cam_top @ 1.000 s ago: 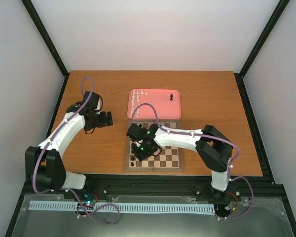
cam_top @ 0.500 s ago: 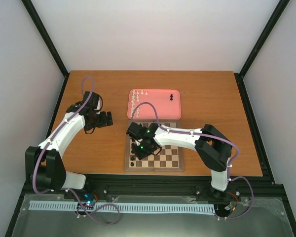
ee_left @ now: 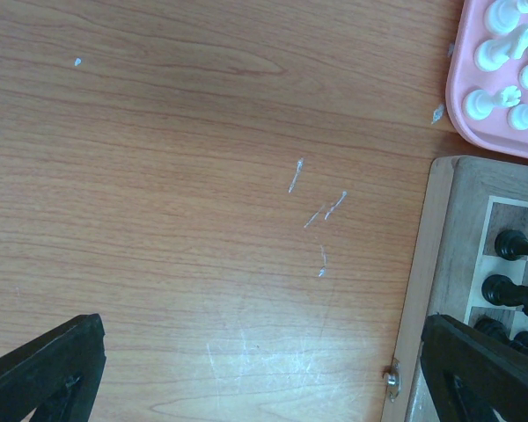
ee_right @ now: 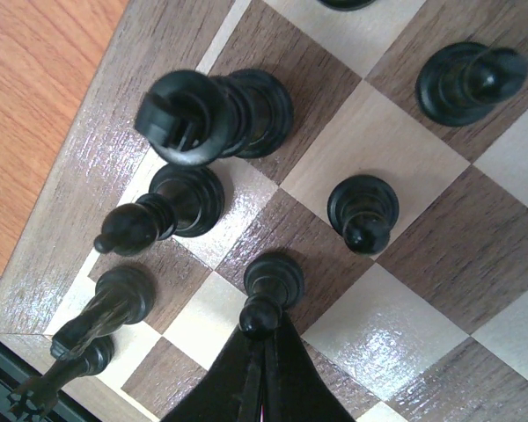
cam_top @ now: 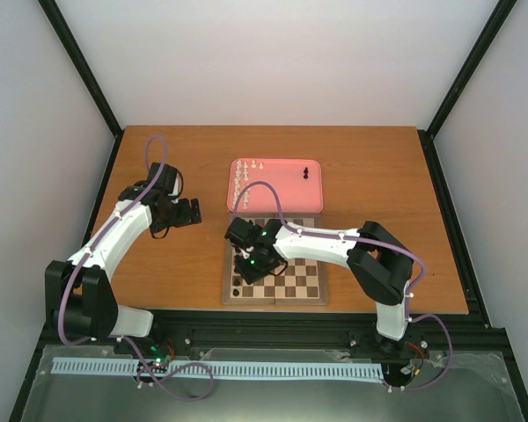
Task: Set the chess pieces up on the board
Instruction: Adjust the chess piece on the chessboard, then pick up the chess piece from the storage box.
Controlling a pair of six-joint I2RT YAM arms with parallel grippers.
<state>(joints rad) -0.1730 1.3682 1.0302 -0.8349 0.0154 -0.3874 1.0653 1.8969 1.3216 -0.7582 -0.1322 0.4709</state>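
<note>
The board (cam_top: pixel 315 293) lies at the table's near middle. Several black chess pieces (ee_right: pixel 213 112) stand along its left edge; they also show in the left wrist view (ee_left: pixel 510 244). One black pawn (ee_right: pixel 273 283) stands on a dark square. My right gripper (ee_right: pixel 264 341) is shut, its joined fingertips right at that pawn's head, with no gap showing between them. In the top view this gripper (cam_top: pixel 245 258) hovers over the board's left part. My left gripper (ee_left: pixel 264 378) is open over bare table left of the board, and is seen from above (cam_top: pixel 188 213).
A pink tray (cam_top: pixel 282 195) sits just beyond the board with several white pieces (cam_top: pixel 242 178) along its left side and two black pieces (cam_top: pixel 306 171). The tray's corner (ee_left: pixel 462 101) and the board's wooden border (ee_left: pixel 422 255) lie to the right of the left gripper.
The right gripper has barely moved over the board's left part, staying shut. The left arm has not moved.
</note>
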